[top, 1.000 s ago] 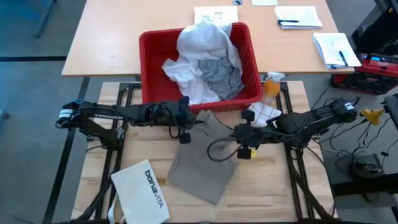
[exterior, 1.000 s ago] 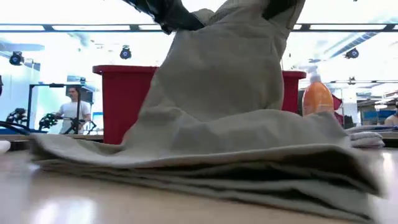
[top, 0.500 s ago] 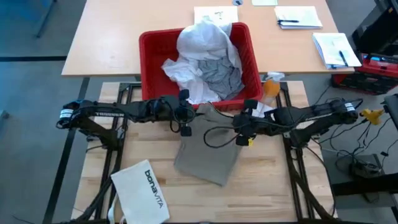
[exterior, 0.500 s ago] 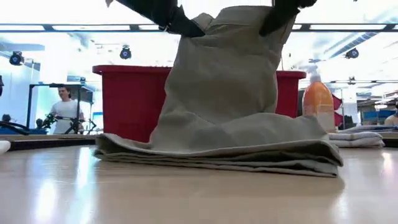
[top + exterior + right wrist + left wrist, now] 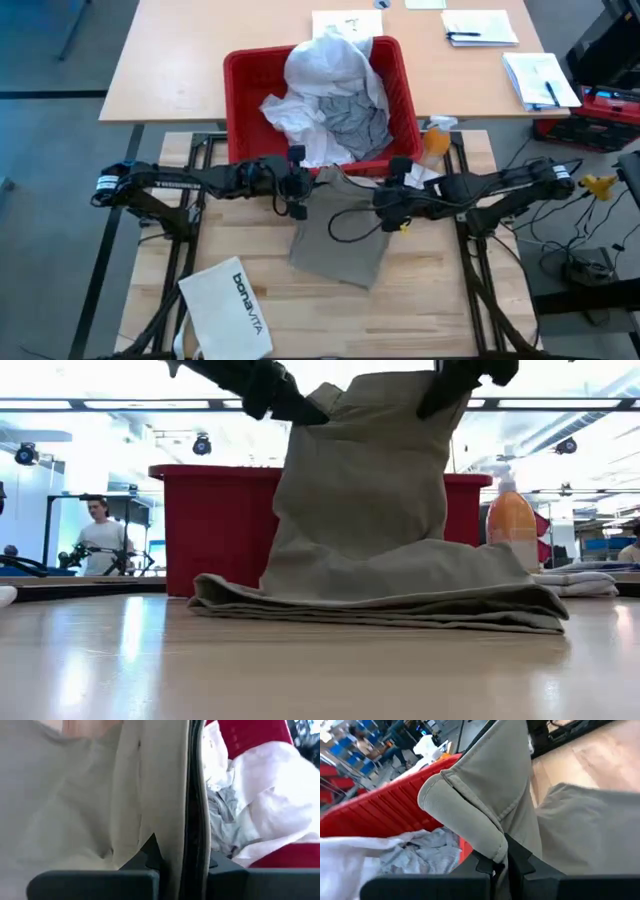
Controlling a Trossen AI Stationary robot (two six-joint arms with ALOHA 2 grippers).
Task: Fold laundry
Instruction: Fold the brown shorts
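while both sets of jaws stay pinched shut on the top edge of the khaki-tan piece [image 5: 345,225], its lower half pooled on the worktop [image 5: 240,235] before the red bin [image 5: 245,110], i keep left gripper [image 5: 298,190] and right gripper [image 5: 388,200] level, so the fold lands square.

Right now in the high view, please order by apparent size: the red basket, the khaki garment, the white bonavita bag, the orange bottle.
1. red basket
2. khaki garment and white bonavita bag: look alike, not ranked; the garment is partly lifted
3. orange bottle
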